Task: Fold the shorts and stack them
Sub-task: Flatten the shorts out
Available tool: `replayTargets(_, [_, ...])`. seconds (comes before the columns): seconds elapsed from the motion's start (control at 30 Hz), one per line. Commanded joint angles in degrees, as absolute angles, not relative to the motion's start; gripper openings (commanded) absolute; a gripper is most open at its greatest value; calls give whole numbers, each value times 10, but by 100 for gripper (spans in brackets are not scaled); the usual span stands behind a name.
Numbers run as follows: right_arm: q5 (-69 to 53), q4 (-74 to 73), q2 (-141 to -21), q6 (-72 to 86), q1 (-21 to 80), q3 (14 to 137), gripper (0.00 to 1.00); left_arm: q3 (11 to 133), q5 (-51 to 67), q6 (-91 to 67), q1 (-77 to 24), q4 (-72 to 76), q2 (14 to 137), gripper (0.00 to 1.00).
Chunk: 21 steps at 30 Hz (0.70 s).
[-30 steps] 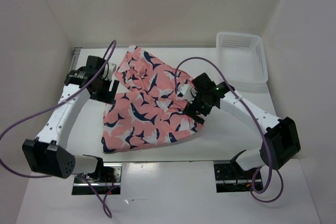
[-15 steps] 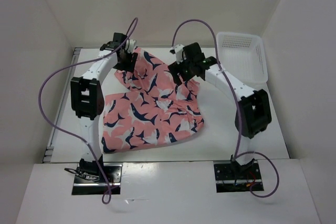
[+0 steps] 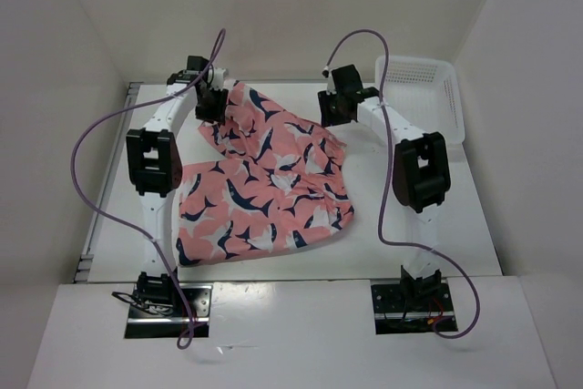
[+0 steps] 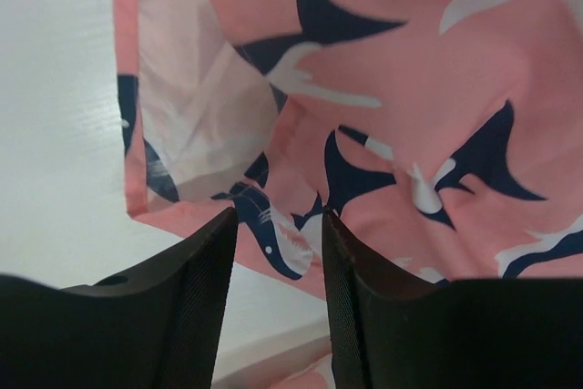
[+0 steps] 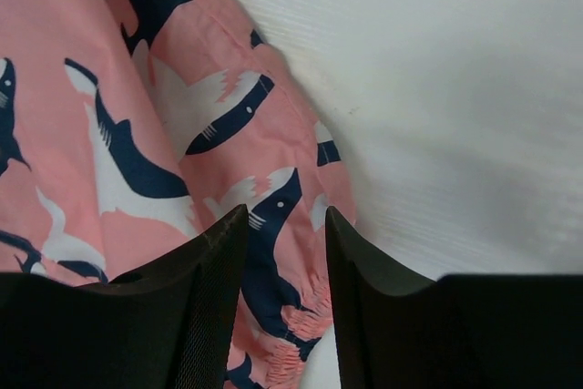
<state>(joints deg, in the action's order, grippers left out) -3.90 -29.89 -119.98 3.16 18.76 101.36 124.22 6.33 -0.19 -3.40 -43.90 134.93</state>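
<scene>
The shorts (image 3: 264, 179), salmon pink with navy and white sharks, lie spread and rumpled on the white table, their far edge folded over. My left gripper (image 3: 214, 105) is at their far left corner. In the left wrist view its jaws (image 4: 278, 216) stand apart, with the hem of the shorts (image 4: 410, 88) between the tips. My right gripper (image 3: 332, 111) is at the far right corner. There too the jaws (image 5: 285, 214) stand apart, over the gathered edge of the shorts (image 5: 109, 88). Neither pair of jaws has pinched the cloth.
A white mesh basket (image 3: 453, 107) stands at the far right of the table, just right of my right arm. White walls close in the table on three sides. Purple cables loop above both arms.
Both arms have reached from the sides of the shorts out to the far corners. Both pairs of jaws have narrowed around the cloth edge.
</scene>
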Motion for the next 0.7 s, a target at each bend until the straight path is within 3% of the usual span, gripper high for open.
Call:
replayTargets(0.0, [3,-272,-1215,49,191,1039,45,1235,89,0,-12,-445,1333,49])
replayTargets(0.03, [8,-272,-1216,49,191,1039,45,1230,89,0,-12,-445,1339,49])
replayTargets(0.1, [25,-278,-1228,49,191,1034,57,1230,99,0,-12,-450,1346,49])
replayTargets(0.4, [80,-277,-1241,29,191,1004,57,1244,96,0,-18,-437,1372,61])
replayTargets(0.67, [75,-277,-1241,24,191,987,63,1277,72,0,-24,-465,1429,63])
